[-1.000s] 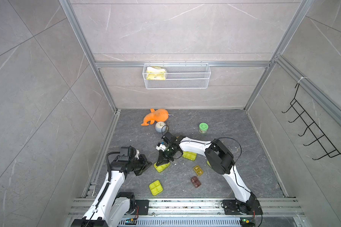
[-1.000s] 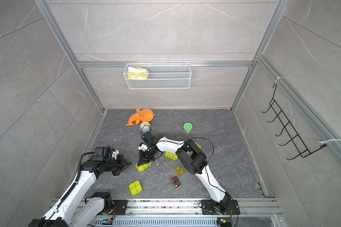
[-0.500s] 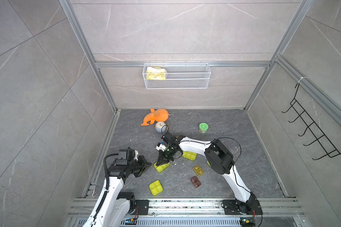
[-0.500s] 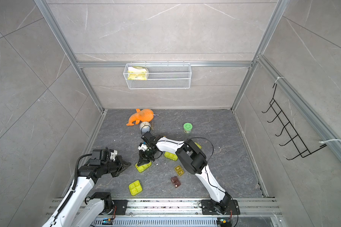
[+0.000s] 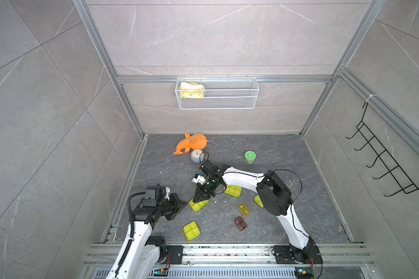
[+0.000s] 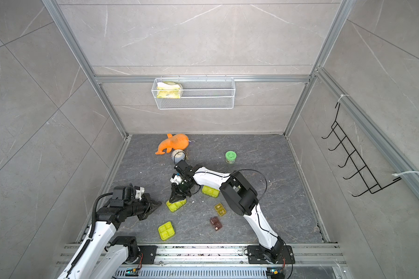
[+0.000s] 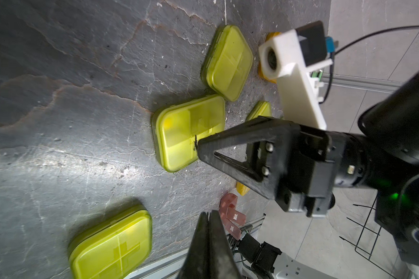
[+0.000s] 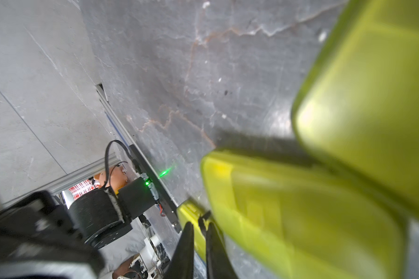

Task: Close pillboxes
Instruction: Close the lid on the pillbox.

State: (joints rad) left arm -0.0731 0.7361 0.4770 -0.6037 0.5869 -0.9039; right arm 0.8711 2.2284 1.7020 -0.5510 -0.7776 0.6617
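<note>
Left wrist: left gripper (image 7: 208, 215) pinched together, empty; right gripper (image 7: 197, 145) ajar (over pillbox (image 7: 177, 135)).

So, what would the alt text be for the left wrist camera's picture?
The right arm's black pincer points its tip at the lid of the middle pillbox, one of three closed yellow-green ones in plain view on a dark stone floor. The left pincer, shut, pokes in beside a small pinkish box labelled Mon. and Sun.

Place: lab robot test cell.
Walls: grey marble-look panels (image 5: 203, 36) in aluminium framing (image 5: 150, 79).
Floor: dark stone-look slab (image 5: 317, 198); mounting rail (image 5: 228, 252) along front edge.
Fittings: wire basket (image 5: 230, 96) on back wall, hook rack (image 5: 385, 154) on side wall.
</note>
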